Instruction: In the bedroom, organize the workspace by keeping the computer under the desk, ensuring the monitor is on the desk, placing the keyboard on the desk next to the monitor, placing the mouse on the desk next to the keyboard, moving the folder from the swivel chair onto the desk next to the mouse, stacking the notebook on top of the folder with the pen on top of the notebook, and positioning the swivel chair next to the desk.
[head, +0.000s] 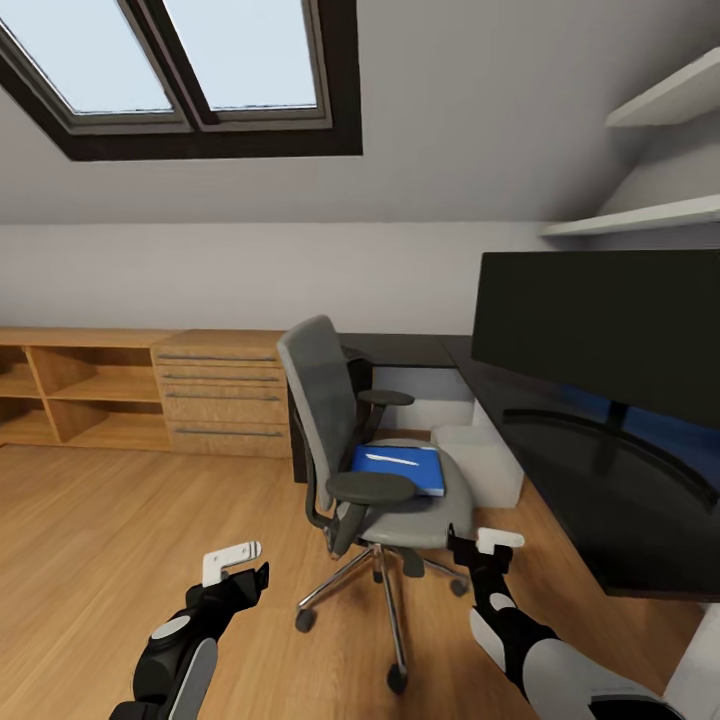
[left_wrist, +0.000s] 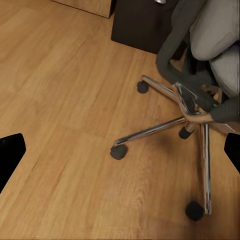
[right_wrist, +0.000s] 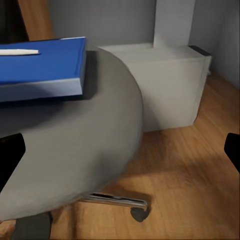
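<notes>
Standing in the middle of the head view, the swivel chair (head: 375, 470) has its grey backrest toward the left of the frame and its chrome five-star base (head: 385, 595) on the light wood floor (head: 90, 540). On the grey seat lies the bright blue folder (head: 400, 469), flat, with a thin pale pen (head: 392, 460) resting on top of it. The right wrist view shows the same pair from close by: the folder (right_wrist: 42, 67) in the upper left of that frame, the pen (right_wrist: 19, 51) lying along its top face, and the rounded seat edge (right_wrist: 100, 145) below them.

At the right of the head view the glossy black desk (head: 600, 500) carries the wide black monitor (head: 600, 325), with the blue back panel (head: 650, 425) visible below the screen. The pale grey computer (head: 485, 460) stands on the floor beside the chair, by the desk's edge; in the right wrist view it (right_wrist: 165, 85) is just behind the seat.

The left gripper (head: 232, 561) hovers over bare floor at the lower left, well apart from the chair, its jaws spread and holding nothing. The right gripper (head: 480, 545) sits at the lower centre-right, just beside the seat's front edge, likewise released and empty; dark fingertips (right_wrist: 11, 160) show at the frame edges of its wrist view.

A light wooden drawer unit (head: 220, 395) and open shelving (head: 70, 395) line the far wall at left, under the dark-framed skylight (head: 200, 75) in the sloped ceiling.
</notes>
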